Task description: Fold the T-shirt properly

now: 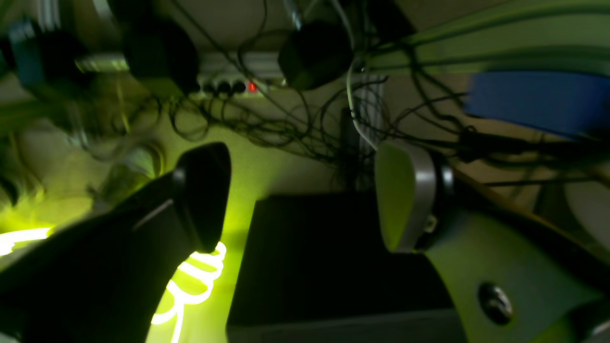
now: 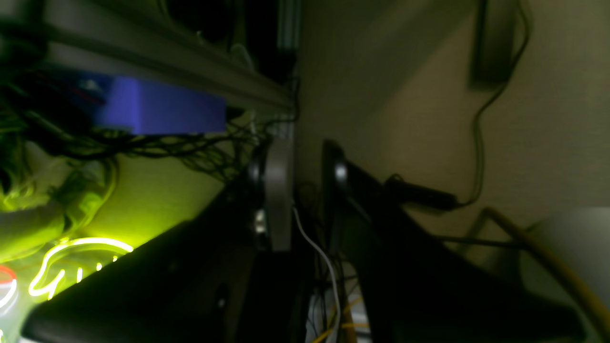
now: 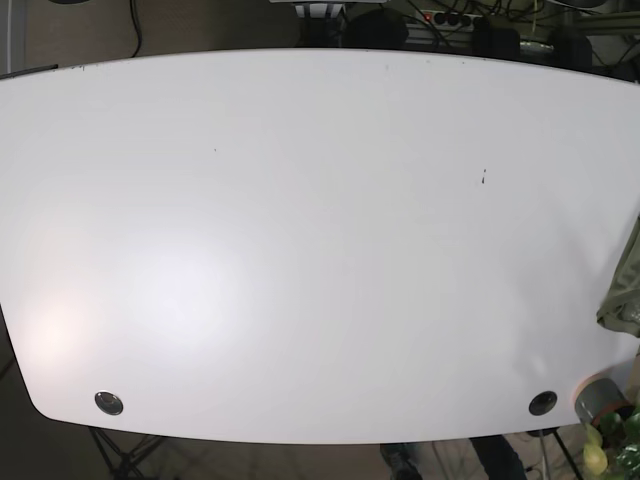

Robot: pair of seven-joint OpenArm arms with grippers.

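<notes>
White tabletop [image 3: 300, 240], filling nearly the whole base view; bare apart from two round grommets near the lower edge and a few dark specks. Neither arm visible above it.

T-shirt: not on the tabletop. Possibly the olive-grey cloth [image 3: 625, 290] hanging at the right edge of the base view, over the tabletop rim; too little shown to be sure.

Left hand [image 1: 305, 195], in the left wrist view: jaws spread wide, black finger [image 1: 202, 195] at left, grey-padded one at right, nothing between them. Aimed off the work surface toward a cable tangle and power strip [image 1: 238, 71] at the top of the frame, neon glow at lower left.

Right hand [image 2: 307, 195], in the right wrist view: jaws narrow, only a thin gap, holding nothing. A white cable [image 2: 324, 262] passing behind the gap, apparently not gripped. Pointed at the floor and a blue box [image 2: 162, 107] in the upper left.

Judged risks: both hands moving, clear of the tabletop, hence no grasp possible until the garment is laid in reach; a reach toward the right-edge cloth likely to drag it off the rim; narrow right jaws to be widened before any pinch; loose cables near both hands liable to snag.
</notes>
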